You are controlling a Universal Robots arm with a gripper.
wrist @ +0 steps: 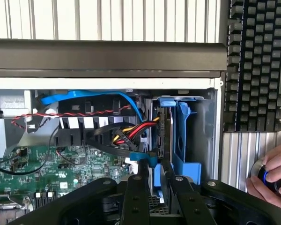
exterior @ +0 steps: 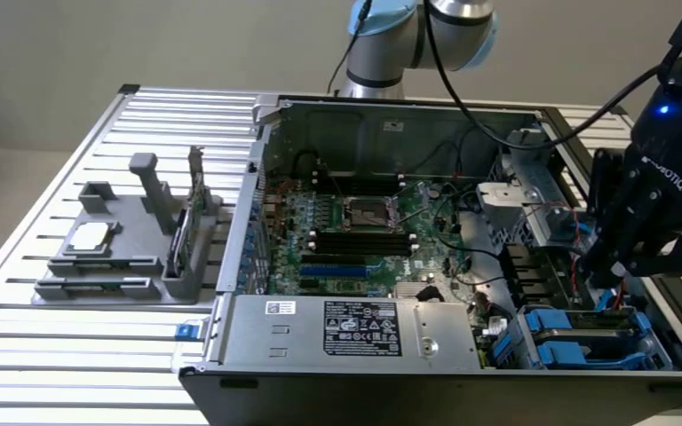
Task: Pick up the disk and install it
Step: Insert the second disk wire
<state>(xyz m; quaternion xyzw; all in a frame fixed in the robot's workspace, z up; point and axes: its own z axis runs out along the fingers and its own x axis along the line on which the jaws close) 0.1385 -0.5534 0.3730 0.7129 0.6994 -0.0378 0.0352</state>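
Blue plastic marks the carrier of the disk [wrist: 180, 136], which stands on edge inside the drive cage at the corner of the computer case [exterior: 317, 373] nearest the exterior view's right and front. In the exterior view the same blue carrier [exterior: 578, 333] sits in the bay beside the power supply [exterior: 353, 328], with the black end effector [exterior: 625, 266] behind the bay, over the cables.

In the wrist view the two fingers [wrist: 136, 197] of the end effector [wrist: 152, 187] stand narrow, close to the blue cable plug beside the carrier. Whether they clamp the plug or merely straddle it cannot be told. The narrow setting suits the small plug, and the vertical approach matches the slot orientation of the bay.

The disk appears to be in or nearly in its bay, so installation is judged well advanced. Its metal body is seen edge-on as a dark slab within the blue frame; no label face is visible.

Red, yellow and black power leads [wrist: 131, 131] and a blue data cable [wrist: 89, 96] run close beside the bay, near the end effector. The motherboard [exterior: 365, 231] lies on the case floor. The case rests on the slatted counter [exterior: 68, 346]. A grey fixture [exterior: 128, 248] stands near the counter edge at the exterior view's left. A person's hand [wrist: 271, 176] rests on a small device by a keyboard [wrist: 255, 65].
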